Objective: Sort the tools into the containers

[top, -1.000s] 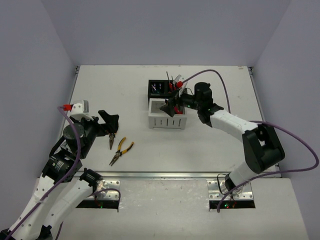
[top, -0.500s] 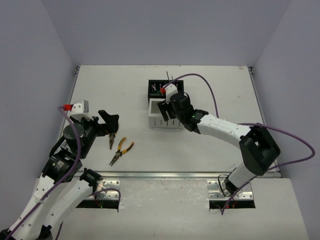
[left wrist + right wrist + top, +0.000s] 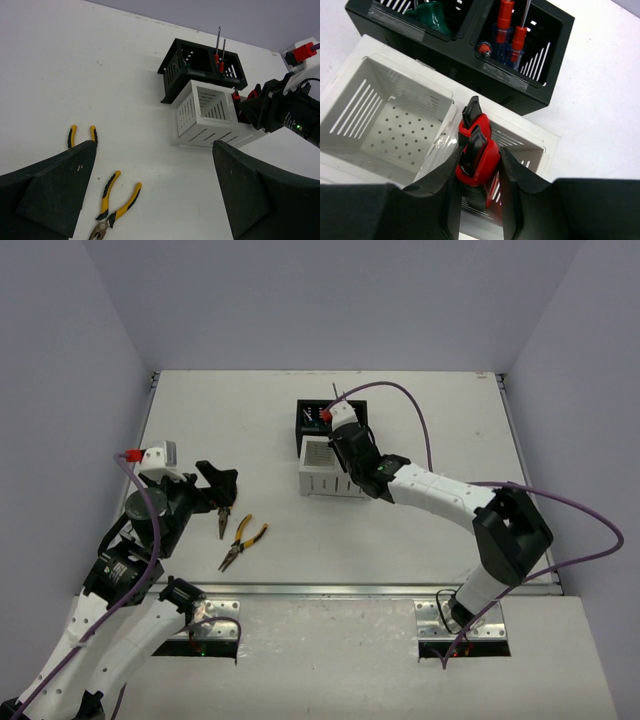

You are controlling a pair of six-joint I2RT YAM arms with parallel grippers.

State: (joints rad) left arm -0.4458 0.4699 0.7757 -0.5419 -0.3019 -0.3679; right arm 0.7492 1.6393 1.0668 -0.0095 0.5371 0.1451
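Observation:
The two red-and-black handles of a pair of pliers stand upright in the right compartment of the white container [image 3: 380, 52] [image 3: 322, 482]. My right gripper [image 3: 479, 157] [image 3: 345, 455] reaches down over that compartment, and its fingers press both sides of the nearer handle [image 3: 480, 165]. The other handle [image 3: 474, 122] stands just behind it. The black container [image 3: 505, 86] [image 3: 310, 420] holds red-handled screwdrivers [image 3: 512, 30] and a green-handled one [image 3: 432, 15]. Two yellow-and-black pliers [image 3: 243, 542] [image 3: 223, 520] lie on the table. My left gripper [image 3: 215, 485] [image 3: 152, 190] hovers open above them, holding nothing.
The white container's left compartment [image 3: 395, 127] shows only its perforated floor. The two containers touch, black behind white. Grey walls close in the table on three sides, and a metal rail [image 3: 330, 590] runs along its near edge.
My right gripper turned and came down over the white container and closed from wide open onto the nearer handle. The left arm and the pliers on the table have not moved.

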